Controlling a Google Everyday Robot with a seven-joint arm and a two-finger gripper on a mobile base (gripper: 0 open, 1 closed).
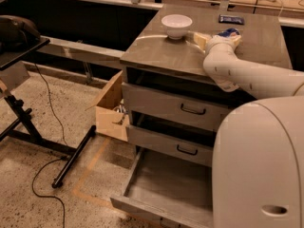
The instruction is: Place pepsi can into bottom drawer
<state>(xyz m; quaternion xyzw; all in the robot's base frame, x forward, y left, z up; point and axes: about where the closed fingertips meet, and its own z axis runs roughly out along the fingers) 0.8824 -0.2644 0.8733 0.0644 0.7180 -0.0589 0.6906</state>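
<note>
The pepsi can [230, 33] shows as a small blue shape on the grey cabinet top [156, 49], right of the white bowl. My gripper [219, 38] is at the end of the white arm, right at the can and hiding most of it. The bottom drawer [164, 189] is pulled out below. Its bare grey floor shows and nothing lies on the visible part. The two upper drawers with black handles [192, 110] are closed.
A white bowl [176, 25] and a flat dark blue packet [231, 19] lie on the cabinet top. A cardboard box [111, 109] stands on the floor left of the cabinet. A black stand [28, 120] and a cable are further left. My white body [259, 165] fills the lower right.
</note>
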